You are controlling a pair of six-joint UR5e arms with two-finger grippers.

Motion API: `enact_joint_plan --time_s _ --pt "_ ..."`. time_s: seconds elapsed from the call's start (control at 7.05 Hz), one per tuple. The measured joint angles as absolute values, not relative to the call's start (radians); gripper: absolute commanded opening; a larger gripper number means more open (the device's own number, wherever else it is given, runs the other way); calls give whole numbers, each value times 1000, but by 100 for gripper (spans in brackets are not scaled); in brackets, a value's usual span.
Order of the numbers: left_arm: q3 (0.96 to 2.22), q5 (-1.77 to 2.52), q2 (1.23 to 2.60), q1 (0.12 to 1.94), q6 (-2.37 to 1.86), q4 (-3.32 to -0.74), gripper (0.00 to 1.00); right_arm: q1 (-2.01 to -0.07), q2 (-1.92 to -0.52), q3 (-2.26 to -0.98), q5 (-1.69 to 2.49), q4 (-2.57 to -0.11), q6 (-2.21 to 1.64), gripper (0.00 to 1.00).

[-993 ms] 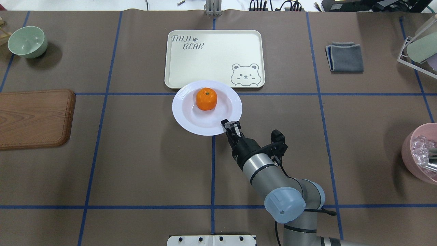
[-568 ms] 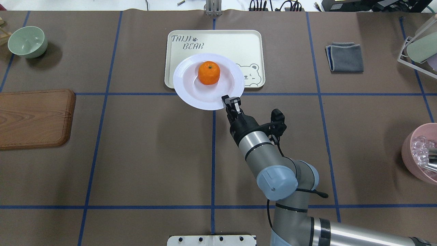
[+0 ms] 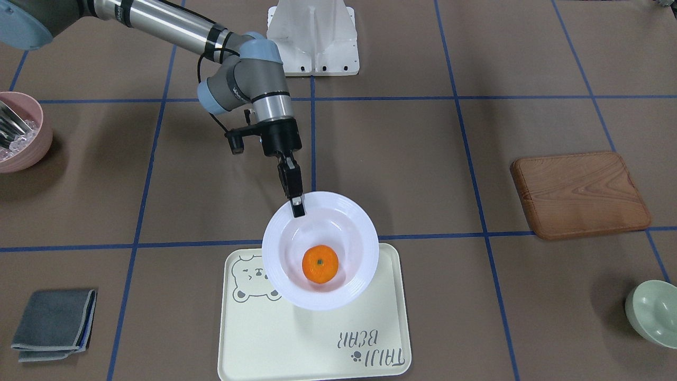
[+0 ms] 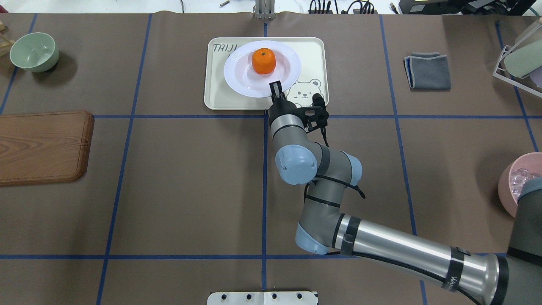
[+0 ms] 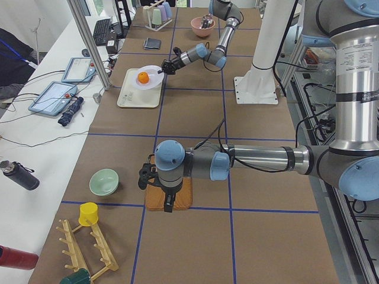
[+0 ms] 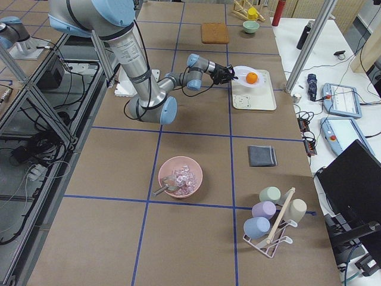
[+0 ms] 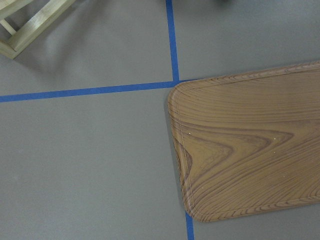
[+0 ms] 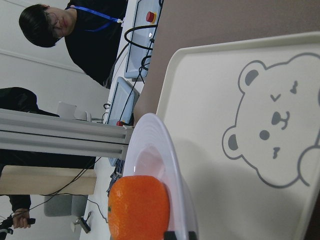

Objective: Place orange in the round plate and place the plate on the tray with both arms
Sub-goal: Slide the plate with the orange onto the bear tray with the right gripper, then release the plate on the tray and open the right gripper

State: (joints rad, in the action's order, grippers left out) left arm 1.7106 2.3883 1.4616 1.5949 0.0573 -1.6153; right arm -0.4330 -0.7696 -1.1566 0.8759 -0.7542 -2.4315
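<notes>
My right gripper point(image 4: 276, 87) is shut on the near rim of the white round plate point(image 4: 241, 72). It holds the plate in the air over the cream bear tray point(image 4: 309, 51). The orange point(image 4: 263, 61) sits in the plate's well. In the front-facing view the plate point(image 3: 349, 211) hangs over the tray's point(image 3: 296, 344) robot-side edge, with the orange point(image 3: 320, 264) in its well and the gripper point(image 3: 298, 207) at its rim. The right wrist view shows the plate point(image 8: 160, 150) tilted above the tray point(image 8: 215, 100). My left gripper point(image 5: 167, 204) shows only in the exterior left view, above the wooden board; I cannot tell its state.
A brown wooden board point(image 4: 42, 146) lies at the left and a pale green bowl point(image 4: 34, 51) at the far left. A folded grey cloth point(image 4: 427, 70) lies right of the tray. A pink bowl point(image 4: 521, 186) and a cup rack point(image 4: 518, 55) stand at the right edge.
My right gripper has carried the plate with the orange away from the robot, from the table in front of the tray to over the tray.
</notes>
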Motion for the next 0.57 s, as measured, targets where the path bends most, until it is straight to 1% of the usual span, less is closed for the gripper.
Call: enact_joint_plan --time_s 0.28,0.43,0.57 --pt "1712 2388 1462 1595 57 -1615 99 -473 -653 -963 907 -760 -2475 0" --pt "1712 2388 1463 1595 57 -1615 99 -487 -627 -923 924 -760 -2490 36" --pt "1712 2388 1464 1595 57 -1615 99 -492 -617 -909 938 -761 -2493 73"
